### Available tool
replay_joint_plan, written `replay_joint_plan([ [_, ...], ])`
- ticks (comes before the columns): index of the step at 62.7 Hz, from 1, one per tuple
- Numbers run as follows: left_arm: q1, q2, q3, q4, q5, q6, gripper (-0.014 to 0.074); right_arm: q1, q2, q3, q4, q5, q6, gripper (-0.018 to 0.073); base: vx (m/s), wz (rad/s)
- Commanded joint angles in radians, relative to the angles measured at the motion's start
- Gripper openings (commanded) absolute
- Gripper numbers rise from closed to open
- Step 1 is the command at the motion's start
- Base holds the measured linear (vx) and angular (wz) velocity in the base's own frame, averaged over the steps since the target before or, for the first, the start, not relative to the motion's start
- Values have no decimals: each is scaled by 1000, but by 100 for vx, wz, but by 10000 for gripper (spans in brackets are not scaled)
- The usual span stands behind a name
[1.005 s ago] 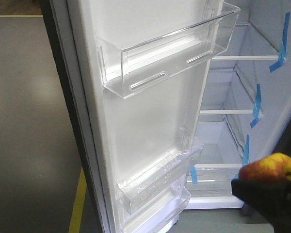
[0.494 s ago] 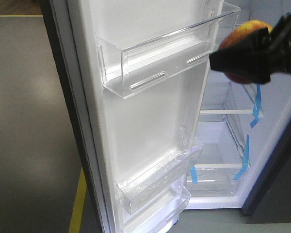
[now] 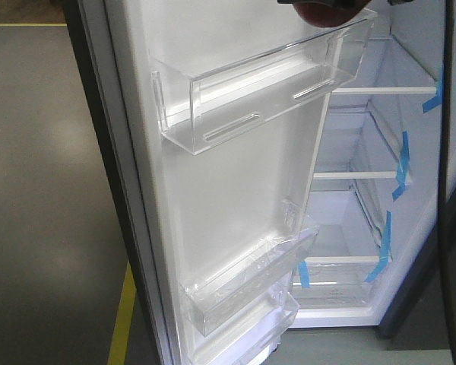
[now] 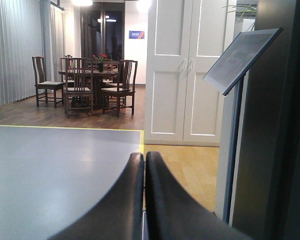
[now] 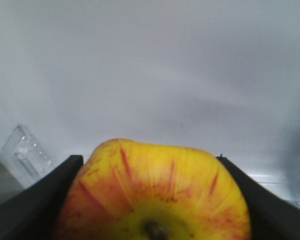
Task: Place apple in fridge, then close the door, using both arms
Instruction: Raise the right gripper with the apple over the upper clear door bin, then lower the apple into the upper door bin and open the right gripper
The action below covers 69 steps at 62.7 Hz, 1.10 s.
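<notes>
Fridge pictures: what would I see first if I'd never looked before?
A big yellow apple with red streaks fills the bottom of the right wrist view, squeezed between the black fingers of the right hand. In the front view, the white door of the fridge stands wide open, showing clear bins, with blue tape strips by the shelves behind.

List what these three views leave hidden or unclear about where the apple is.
- Front view: the apple is cut off by the top edge, so its height against the shelves is unclear.
- Right wrist view: the apple hides the tips of the fingers; the white surface behind is blurred, so the compartment cannot be told.
- Left wrist view: the left gripper faces away; neither apple nor shelves appear.
</notes>
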State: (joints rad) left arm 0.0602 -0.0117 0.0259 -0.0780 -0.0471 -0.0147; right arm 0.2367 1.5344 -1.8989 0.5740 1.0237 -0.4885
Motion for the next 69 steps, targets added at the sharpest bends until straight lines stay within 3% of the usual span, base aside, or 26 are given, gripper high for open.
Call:
replay_joint_plan([
  [1,-2,-15,21,-4,-76,-10,-6,-4,24,-76,43,-68,-11,411,0,0],
  [31,-2,-15,21,-4,-76,-10,-6,-4,185,-121,44,-168,-48,422,0,0],
  [57,-2,-15,21,-4,-76,-10,-6,-4,185,-119,40,-119,-37,610,0,0],
  [69,-2,-15,21,-4,-76,-10,-6,-4,145,-119,39,-102,-35,611,0,0],
])
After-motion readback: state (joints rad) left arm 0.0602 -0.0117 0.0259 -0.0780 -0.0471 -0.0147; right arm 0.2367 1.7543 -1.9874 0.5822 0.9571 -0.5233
